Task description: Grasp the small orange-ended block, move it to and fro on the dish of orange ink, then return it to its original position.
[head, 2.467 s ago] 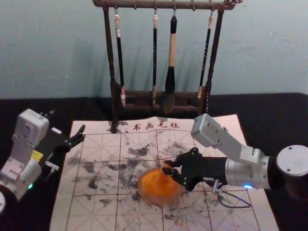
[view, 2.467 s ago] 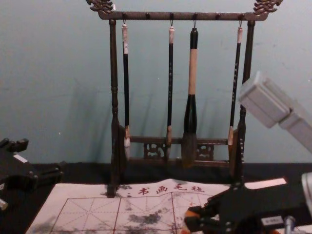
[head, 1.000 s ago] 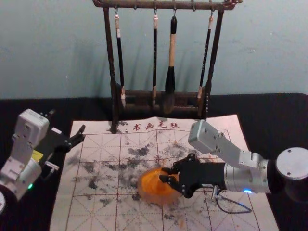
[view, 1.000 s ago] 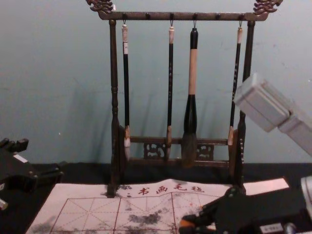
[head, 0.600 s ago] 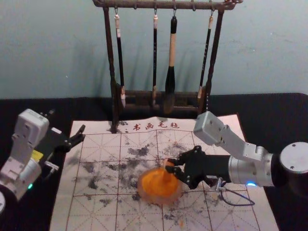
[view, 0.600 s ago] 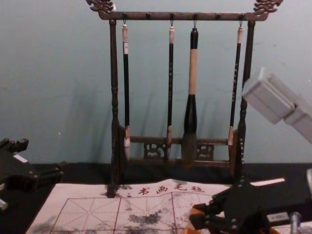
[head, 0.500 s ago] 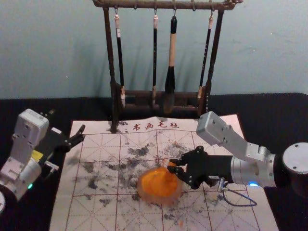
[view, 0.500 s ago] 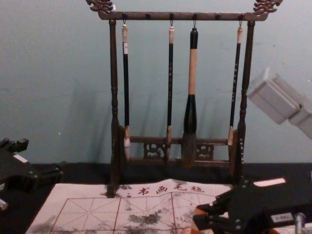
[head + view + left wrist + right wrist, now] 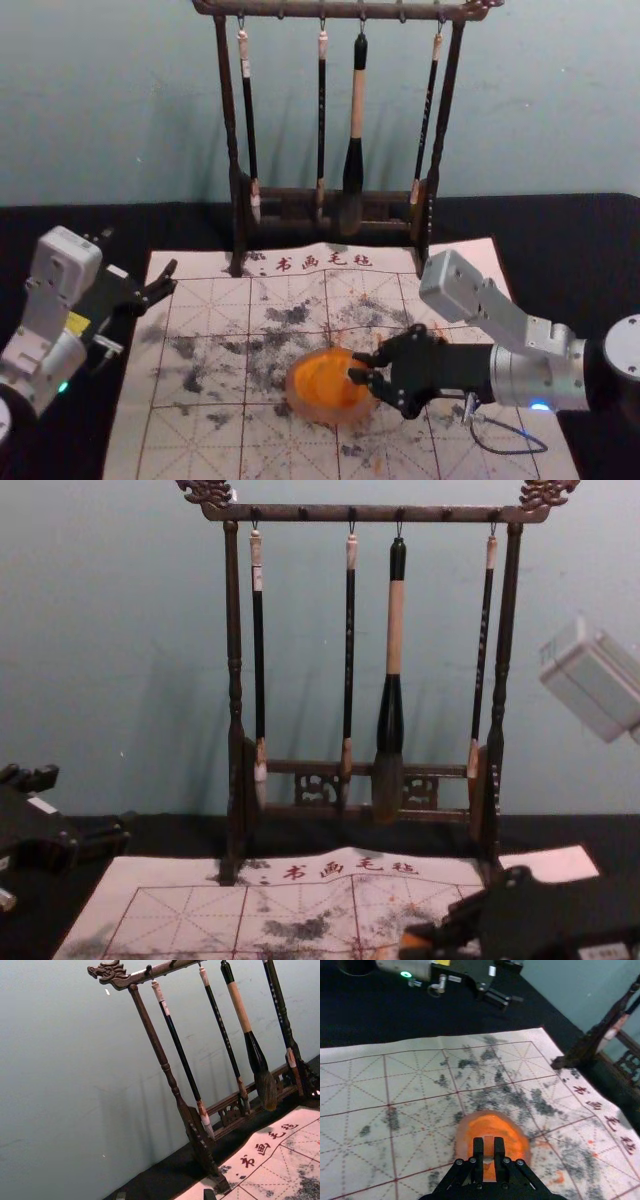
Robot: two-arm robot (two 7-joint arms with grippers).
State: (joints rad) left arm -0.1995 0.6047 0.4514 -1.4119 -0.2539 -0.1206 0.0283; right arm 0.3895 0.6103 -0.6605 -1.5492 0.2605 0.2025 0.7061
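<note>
I have the right hand (image 9: 358, 367) reaching in from my right, its two fingers closed on the small block (image 9: 488, 1147), one to either side. The block is over the dish (image 9: 299, 403), toward its right side as the head view shows it; I cannot tell whether its lower end touches the orange ink (image 9: 503, 1132). I take this to be the to-and-fro inking step, with the grasp done and the return ahead.

If more strokes are wanted, my next move should be a level sweep across the ink, keeping the grip firm and the pressure light. Too much push could slide the dish or twist the block between the fingers. When the end is coated, I would lift clear of the rim before going sideways, then set the block down at its starting spot, which I cannot pick out here. Orange specks mark the mat (image 9: 200, 440) near the dish, so drips are a risk on that trip.

The left hand (image 9: 140, 250) is parked at the mat's left edge, its fingers spread and holding nothing. At the far side stands the rack (image 9: 225, 120) with its hanging brushes (image 9: 354, 180), well apart from this work.
</note>
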